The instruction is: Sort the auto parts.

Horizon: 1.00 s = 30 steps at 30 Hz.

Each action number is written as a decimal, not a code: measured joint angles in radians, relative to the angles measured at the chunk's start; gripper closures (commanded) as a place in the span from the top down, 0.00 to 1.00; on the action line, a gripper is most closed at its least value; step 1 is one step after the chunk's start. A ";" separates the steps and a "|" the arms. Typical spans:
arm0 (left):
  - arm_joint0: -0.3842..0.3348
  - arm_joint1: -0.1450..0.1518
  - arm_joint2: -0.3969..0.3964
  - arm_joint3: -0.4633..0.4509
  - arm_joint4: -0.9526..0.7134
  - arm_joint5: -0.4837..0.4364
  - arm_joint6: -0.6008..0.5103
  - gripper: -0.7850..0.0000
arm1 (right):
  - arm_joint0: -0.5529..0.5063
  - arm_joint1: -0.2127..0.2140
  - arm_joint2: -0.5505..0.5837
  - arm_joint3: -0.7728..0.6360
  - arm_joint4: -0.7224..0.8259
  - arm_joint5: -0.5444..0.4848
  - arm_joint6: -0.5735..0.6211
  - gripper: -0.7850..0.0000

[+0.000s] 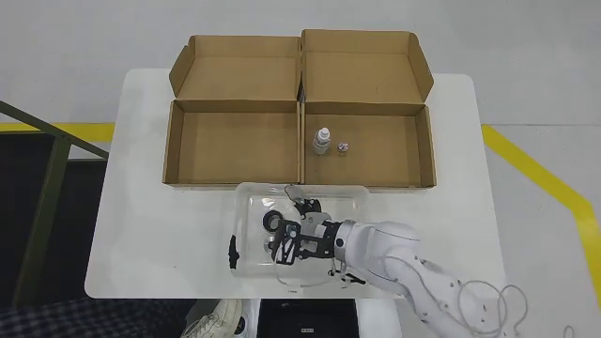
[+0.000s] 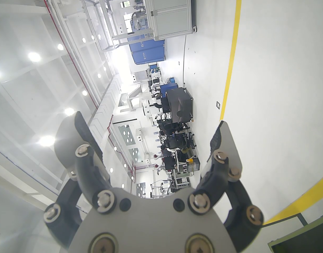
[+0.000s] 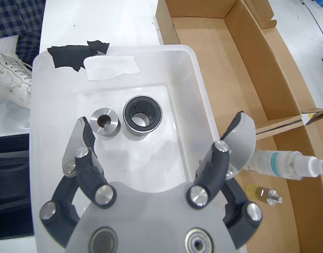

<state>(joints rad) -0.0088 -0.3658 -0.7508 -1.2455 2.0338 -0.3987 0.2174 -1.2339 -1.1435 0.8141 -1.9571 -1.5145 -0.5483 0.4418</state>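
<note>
A clear plastic bin (image 3: 201,85) holds a silver metal bushing (image 3: 104,122) and a black-ringed bearing (image 3: 142,118), standing side by side. My right gripper (image 3: 161,125) hovers open just above the bin, and both fingers are still well above the bushing. Nothing sits between its fingers. From above, this gripper (image 1: 277,242) is over the bin (image 1: 329,186) at the table's front. My left gripper (image 2: 151,126) is open and empty, pointing out at the room away from the table.
Two open cardboard boxes stand behind the bin. The left box (image 1: 232,145) has a bare floor. The right box (image 1: 371,145) holds a small spray bottle (image 3: 277,164) and a small metal part (image 3: 267,196). Black tape (image 3: 72,55) and a white label (image 3: 111,67) are stuck on the bin's wall.
</note>
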 measured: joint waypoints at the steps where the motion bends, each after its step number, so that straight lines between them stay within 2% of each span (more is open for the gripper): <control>1: 0.000 0.000 0.000 0.000 0.000 0.000 0.000 1.00 | 0.006 -0.003 -0.005 0.008 0.005 0.001 -0.003 0.94; 14: 0.000 0.000 0.000 0.000 0.000 0.000 0.000 1.00 | 0.044 -0.019 -0.030 0.062 0.064 -0.035 0.012 0.87; 16: 0.000 0.000 0.000 0.000 0.000 0.000 0.000 1.00 | 0.050 -0.021 -0.028 0.074 0.078 -0.036 0.010 0.77; 20: 0.000 0.000 0.000 0.000 0.000 0.000 0.000 1.00 | 0.062 -0.026 -0.031 0.097 0.098 -0.041 0.009 0.73; 24: 0.000 0.000 0.000 0.000 0.000 0.000 0.000 1.00 | 0.074 -0.031 -0.041 0.119 0.108 -0.041 0.008 0.58; 30: 0.000 0.000 0.000 0.000 0.000 0.000 0.000 1.00 | 0.088 -0.039 -0.046 0.149 0.121 -0.034 0.007 0.59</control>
<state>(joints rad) -0.0088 -0.3658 -0.7508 -1.2455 2.0338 -0.3987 0.2174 -1.1454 -1.1821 0.7680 -1.8082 -1.3936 -0.5820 0.4489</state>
